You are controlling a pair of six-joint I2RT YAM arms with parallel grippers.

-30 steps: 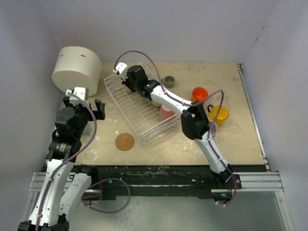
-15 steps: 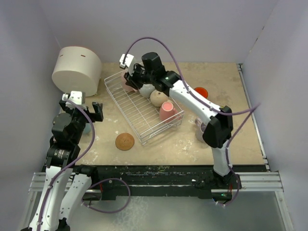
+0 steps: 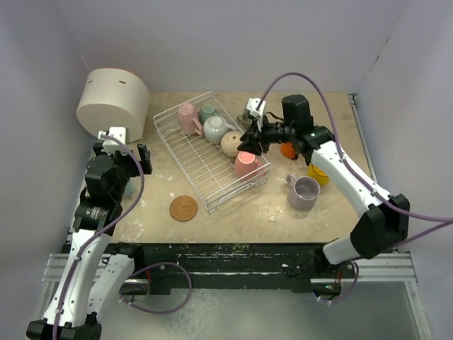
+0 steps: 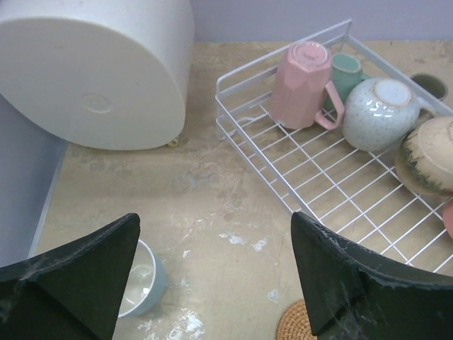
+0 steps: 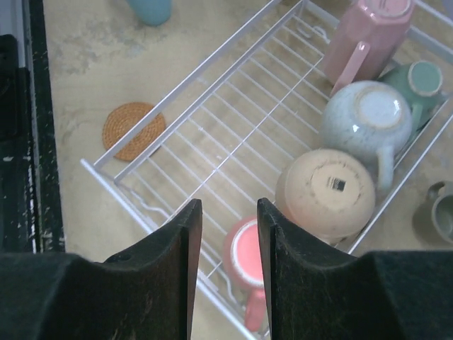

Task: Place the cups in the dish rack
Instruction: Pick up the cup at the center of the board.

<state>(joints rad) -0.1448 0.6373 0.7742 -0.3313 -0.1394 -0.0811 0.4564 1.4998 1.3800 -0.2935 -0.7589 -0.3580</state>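
Five cups [image 3: 232, 144] loaded in dish rack [image 3: 200, 167]. Your right gripper [image 3: 249, 145] hovers above rack, slightly parted, empty; left gripper [image 4: 214, 219] wide, empty. Lilac cup [image 3: 306, 193], light blue cup [image 4: 141, 287] and others wait outside rack.

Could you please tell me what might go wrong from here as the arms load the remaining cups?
1. The right gripper, empty with its jaws partly apart, hangs over the coral mug and beige mug in the dish rack; a low swing could knock them.
2. The light blue cup lies off-centre under the open left gripper; a straight descent may land a finger on its rim.
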